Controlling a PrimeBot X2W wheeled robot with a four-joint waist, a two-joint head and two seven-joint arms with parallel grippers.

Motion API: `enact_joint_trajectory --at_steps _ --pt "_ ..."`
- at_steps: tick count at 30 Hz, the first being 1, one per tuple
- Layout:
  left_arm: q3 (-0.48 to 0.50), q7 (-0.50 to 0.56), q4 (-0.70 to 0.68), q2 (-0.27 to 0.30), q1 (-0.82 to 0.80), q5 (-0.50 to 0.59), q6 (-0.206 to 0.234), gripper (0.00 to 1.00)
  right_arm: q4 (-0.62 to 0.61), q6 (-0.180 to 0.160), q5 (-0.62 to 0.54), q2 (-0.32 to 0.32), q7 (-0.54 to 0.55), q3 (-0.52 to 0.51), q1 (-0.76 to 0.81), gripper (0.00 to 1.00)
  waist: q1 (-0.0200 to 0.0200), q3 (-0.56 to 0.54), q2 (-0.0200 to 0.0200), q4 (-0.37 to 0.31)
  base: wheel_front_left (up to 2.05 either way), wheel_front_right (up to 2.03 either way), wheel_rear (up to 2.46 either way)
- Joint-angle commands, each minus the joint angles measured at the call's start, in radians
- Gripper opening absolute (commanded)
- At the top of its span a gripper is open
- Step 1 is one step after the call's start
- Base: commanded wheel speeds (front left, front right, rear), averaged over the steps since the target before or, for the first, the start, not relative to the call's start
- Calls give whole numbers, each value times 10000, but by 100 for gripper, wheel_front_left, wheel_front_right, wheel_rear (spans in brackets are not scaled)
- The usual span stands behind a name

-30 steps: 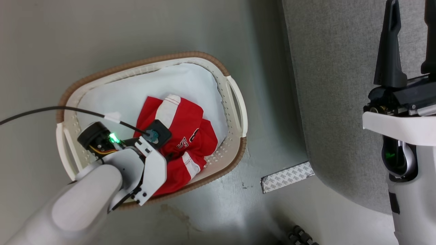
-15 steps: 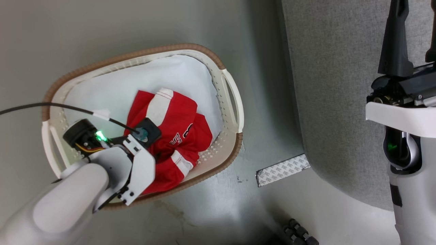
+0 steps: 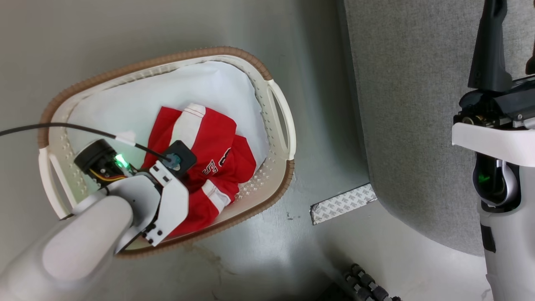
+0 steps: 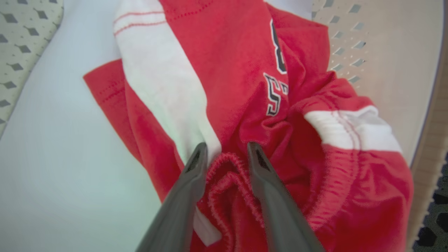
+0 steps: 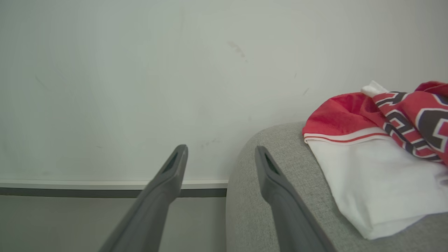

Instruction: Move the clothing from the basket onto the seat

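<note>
Directly within your left gripper [image 4: 225, 150] sits a ribbed fold of the clothing [image 4: 238, 63], bunched in the basket [image 4: 350, 45]; pinched or not, you cannot tell. Your right gripper [image 5: 221, 148], spread, hangs by the seat [image 5: 290, 147].

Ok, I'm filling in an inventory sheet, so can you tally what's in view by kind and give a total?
Red and white clothing: 2 heaps, one in the basket, another on the seat
Baskets: 1
Seats: 1
Plain pale cloth: 1
Patterned floor strip: 1
Pincers: 2, left pincer, right pincer
Total: 8
</note>
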Motion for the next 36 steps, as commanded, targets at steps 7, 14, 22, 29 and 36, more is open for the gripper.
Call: enact_joint_trajectory --at_steps 7,14,22,29,36 --pt "-171 -436 390 -268 -123 -133 -39 0 104 -22 -106 -1 8 -209 -176 100 0 -104 0 115 0 0 0" --pt "201 -1467 517 -916 113 -719 190 0 261 -22 -365 -2 6 -406 180 100 0 -742 0 437 0 0 0" --pt "501 -2925 703 -1771 515 -1226 460 0 417 -22 -796 -4 6 -893 783 100 0 -1975 0 972 0 0 0" --pt "691 -4048 832 -2340 1013 -1614 723 0 628 -23 -1267 -7 6 -1323 1641 100 0 -3357 0 1522 0 0 0" --pt "975 -5147 889 -2623 1712 -1928 1015 0 926 -23 -1763 -7 6 -1559 2615 100 0 -4961 0 1931 0 0 0"
